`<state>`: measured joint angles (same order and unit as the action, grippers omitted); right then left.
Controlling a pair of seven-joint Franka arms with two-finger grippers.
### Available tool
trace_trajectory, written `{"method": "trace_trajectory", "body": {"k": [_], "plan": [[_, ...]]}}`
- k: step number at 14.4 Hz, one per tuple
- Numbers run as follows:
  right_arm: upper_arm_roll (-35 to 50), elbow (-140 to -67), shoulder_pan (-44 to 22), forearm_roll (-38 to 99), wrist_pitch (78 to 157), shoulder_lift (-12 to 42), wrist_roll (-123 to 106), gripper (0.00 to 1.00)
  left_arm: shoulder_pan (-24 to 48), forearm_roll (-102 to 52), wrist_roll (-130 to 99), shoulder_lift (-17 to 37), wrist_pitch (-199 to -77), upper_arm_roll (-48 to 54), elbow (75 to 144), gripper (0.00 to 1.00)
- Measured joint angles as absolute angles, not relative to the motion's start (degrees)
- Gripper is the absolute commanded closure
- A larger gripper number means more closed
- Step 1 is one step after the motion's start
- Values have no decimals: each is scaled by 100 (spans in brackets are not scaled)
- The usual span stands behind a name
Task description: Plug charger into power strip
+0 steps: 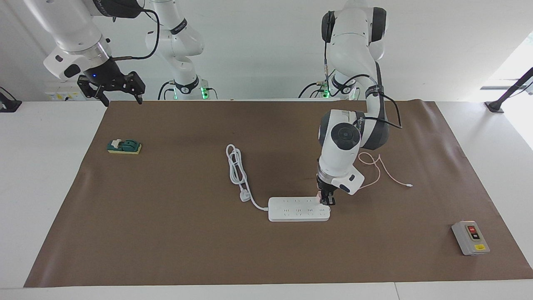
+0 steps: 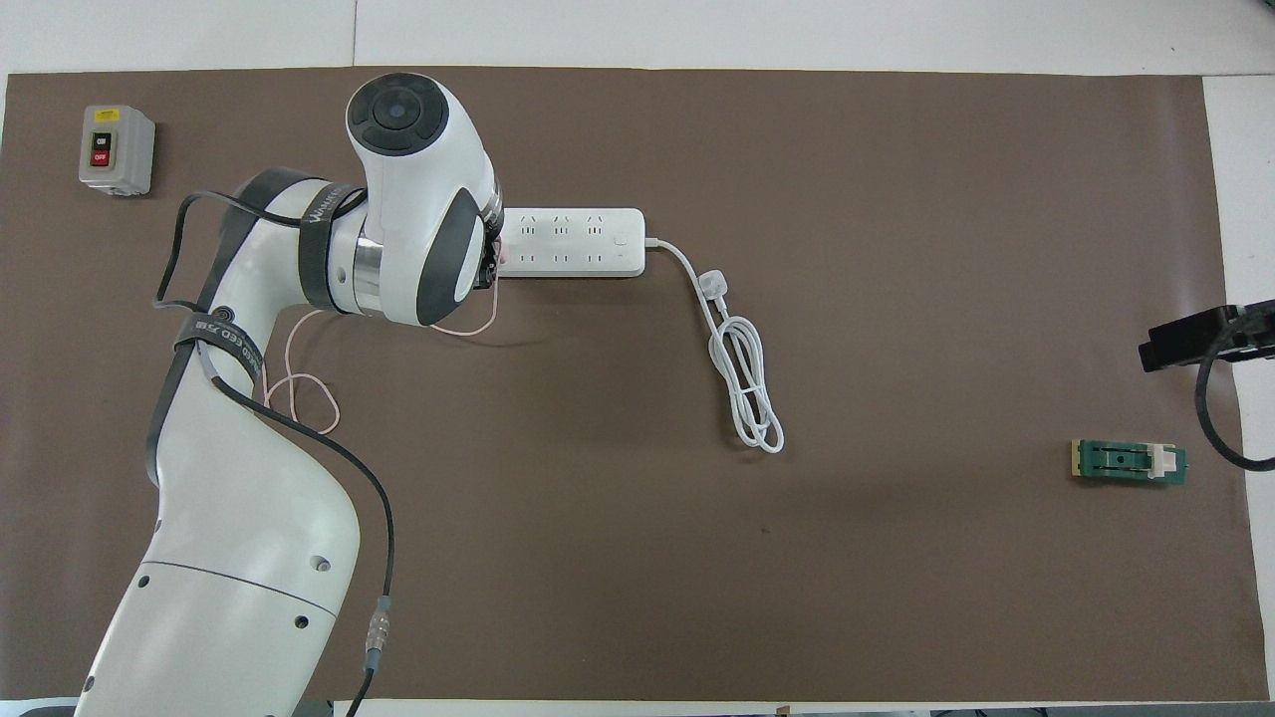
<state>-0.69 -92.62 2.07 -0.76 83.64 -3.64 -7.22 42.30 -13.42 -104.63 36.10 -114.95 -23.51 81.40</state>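
1. While the right arm waited, the left gripper [image 1: 327, 201] was pictured clamped shut on the charger [image 1: 320, 196], which was held down against the power strip [image 1: 299, 209] at the strip's end toward the left arm's side of the table.
2. The power strip was seen flat on the brown mat [image 1: 166, 216], its thick white cord [image 1: 238, 171] coiled nearer to the robots than the strip itself.
3. The charger's thin pink cable [image 1: 377, 171] was shown trailing loosely over the mat, nearer to the robots than the power strip.
4. The right gripper [image 1: 111, 88] was held in the air with its fingers spread wide and nothing in them, well apart from the power strip, over the mat's side edge.
5. The charger was judged light, rigid and smooth, best gripped on two flat sides of its body, never by the soft cable; the strip was thought likely to slide under sideways force.
6. Whether the prongs had been fully seated could not be told.
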Motion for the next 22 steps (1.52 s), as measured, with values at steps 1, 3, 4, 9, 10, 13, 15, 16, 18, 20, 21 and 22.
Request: {"method": "trace_trajectory", "body": {"k": [1,3,4,9,10,13,15,16,18,20,21,22], "plan": [[-69,-9262,207,-76,8364,-364,-722,0,4231,-1342,-10463,3610,-11495,-2351,8140,100],[-69,-9262,207,-76,8364,-364,-722,0,4231,-1341,-10464,3609,-11495,-2351,8141,100],[-69,-9262,207,-76,8364,-364,-722,0,4231,-1341,-10465,3609,-11495,-2351,8141,100],[-69,-9262,207,-76,8364,-364,-722,0,4232,-1338,-10466,3609,-11495,-2351,8143,100],[-69,-9262,207,-76,8364,-364,-722,0,4233,-1338,-10466,3609,-11495,-2351,8144,100],[-69,-9262,207,-76,8364,-364,-722,0,4236,-1329,-10468,3609,-11495,-2350,8148,100],[-69,-9262,207,-76,8364,-364,-722,0,4244,-1311,-10469,3609,-11495,-2350,8153,100],[-69,-9262,207,-76,8364,-364,-722,0,4250,-1296,-10470,3609,-11494,-2350,8156,100],[-69,-9262,207,-76,8364,-364,-722,0,4256,-1283,-10470,3634,-11540,-2341,8193,100],[-69,-9262,207,-76,8364,-364,-722,0,4259,-1281,-10470,3667,-11593,-2336,8215,100],[-69,-9262,207,-76,8364,-364,-722,0,4259,-1280,-10470,3667,-11593,-2336,8215,100],[-69,-9262,207,-76,8364,-364,-722,0,4260,-1279,-10470,3667,-11593,-2336,8215,100]]}}
